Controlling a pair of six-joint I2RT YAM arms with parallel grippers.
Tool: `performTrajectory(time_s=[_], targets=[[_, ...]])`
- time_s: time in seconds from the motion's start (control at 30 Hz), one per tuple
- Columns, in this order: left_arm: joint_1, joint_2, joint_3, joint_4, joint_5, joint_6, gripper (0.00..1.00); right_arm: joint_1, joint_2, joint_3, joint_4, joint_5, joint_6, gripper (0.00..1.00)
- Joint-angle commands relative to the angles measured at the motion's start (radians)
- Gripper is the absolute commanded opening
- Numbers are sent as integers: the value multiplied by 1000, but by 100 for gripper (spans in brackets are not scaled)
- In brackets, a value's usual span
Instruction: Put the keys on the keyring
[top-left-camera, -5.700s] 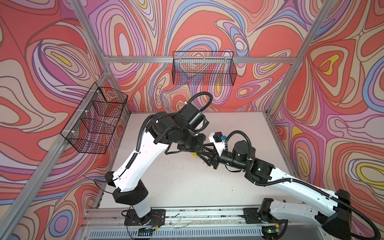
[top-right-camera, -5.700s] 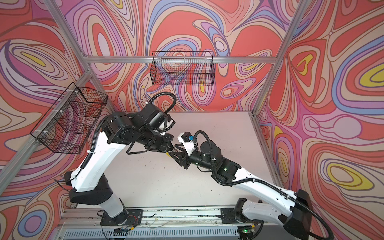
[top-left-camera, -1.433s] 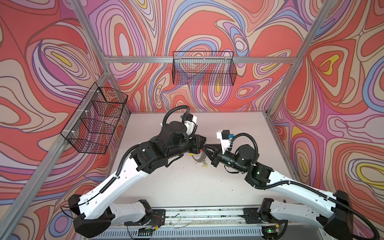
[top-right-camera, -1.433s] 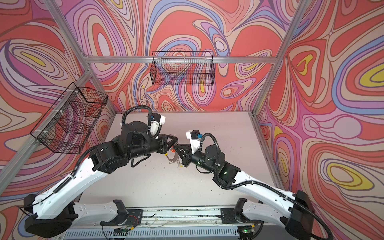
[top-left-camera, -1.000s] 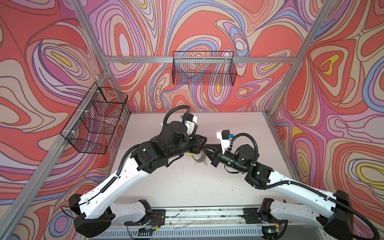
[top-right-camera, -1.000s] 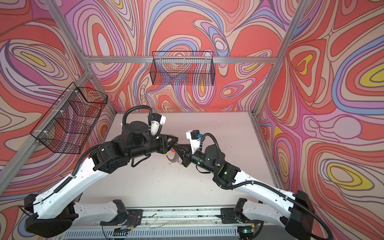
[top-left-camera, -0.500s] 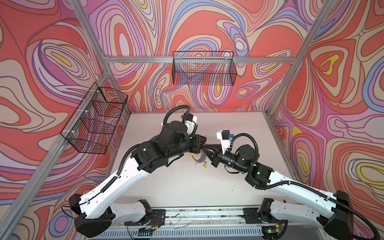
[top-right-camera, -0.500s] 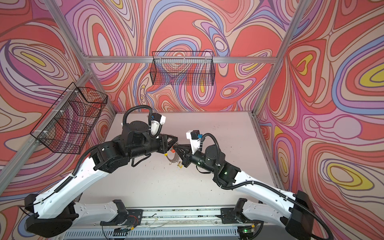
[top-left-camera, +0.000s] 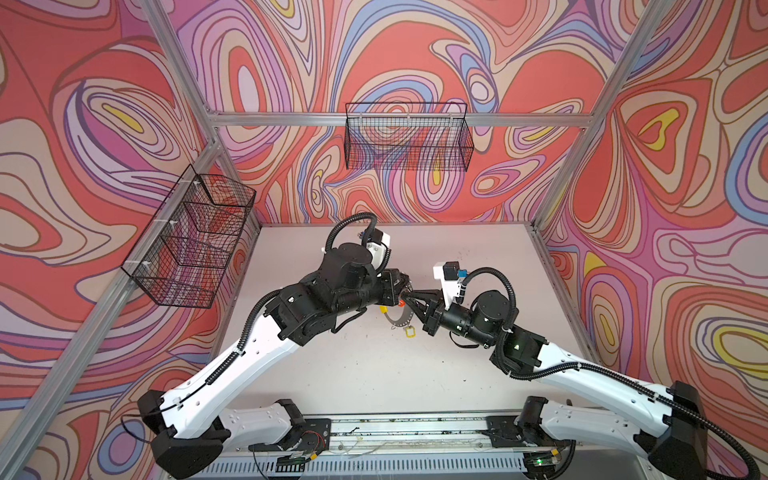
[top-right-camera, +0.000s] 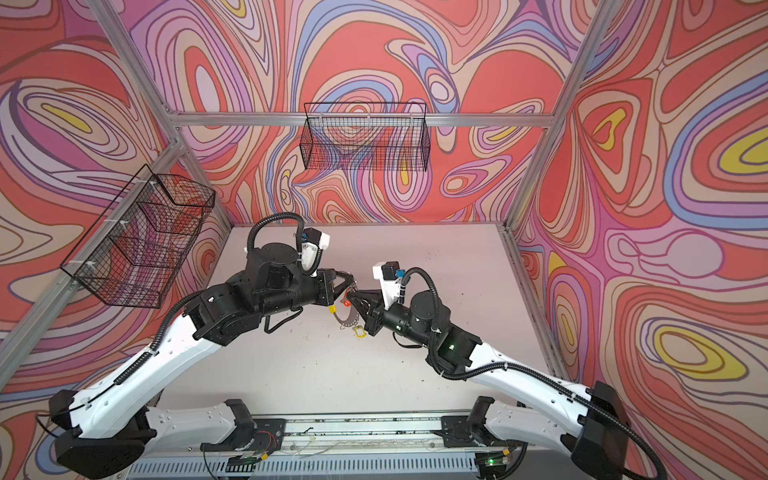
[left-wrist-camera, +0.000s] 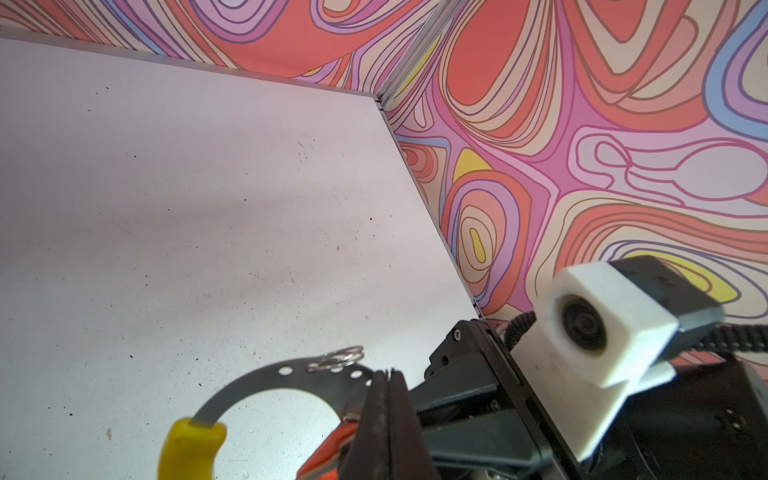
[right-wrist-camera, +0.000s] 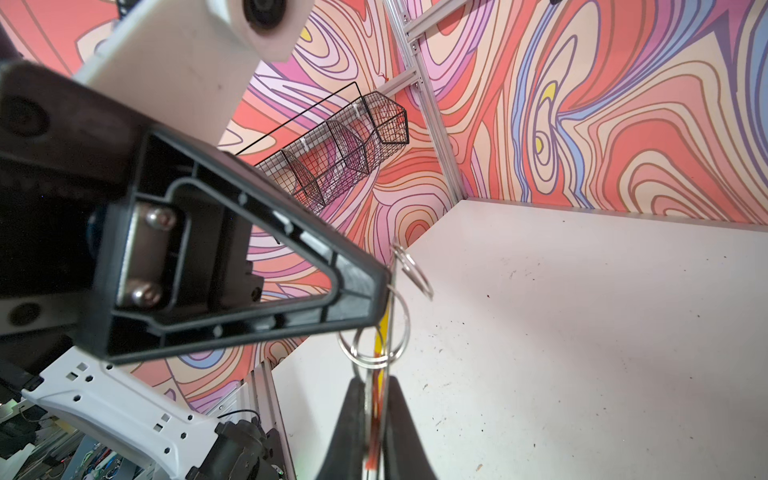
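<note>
Plainly, the left wrist view shows the left gripper (left-wrist-camera: 388, 376) pressed shut at the rim of the large flat grey keyring (left-wrist-camera: 266, 376), beside a red oval plastic key tag (left-wrist-camera: 332, 442); whether it nips anything I cannot tell. The right wrist view alone shows the right gripper (right-wrist-camera: 376, 388) pinching that ring edge-on, off the pale table (right-wrist-camera: 582, 332). Both top views add a yellow key tag (top-left-camera: 409, 331) at its near edge.
</note>
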Motion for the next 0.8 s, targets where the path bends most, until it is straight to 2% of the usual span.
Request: performTrajectory(time_s=[0.0,0.1,0.17,0.3,0.43,0.63,0.77], targets=[[9,-21,2,11,8,-15,0,0,-15,0,35,-6,5,0],[15,-2,49,-46,26,-6,0,1,-14,1,32,-1,3,0],[27,39,132,-149,60,21,0,0,-11,12,8,6,-15,0],[38,192,421,-520,95,129,0,0,-11,69,-123,67,-106,0],[38,307,641,-818,45,227,0,0,9,150,-282,120,-196,0],[36,348,693,-963,38,324,0,-1,82,244,-428,15,-233,0],[-23,400,694,-1073,3,380,0,-17,105,275,-463,-50,-226,0]])
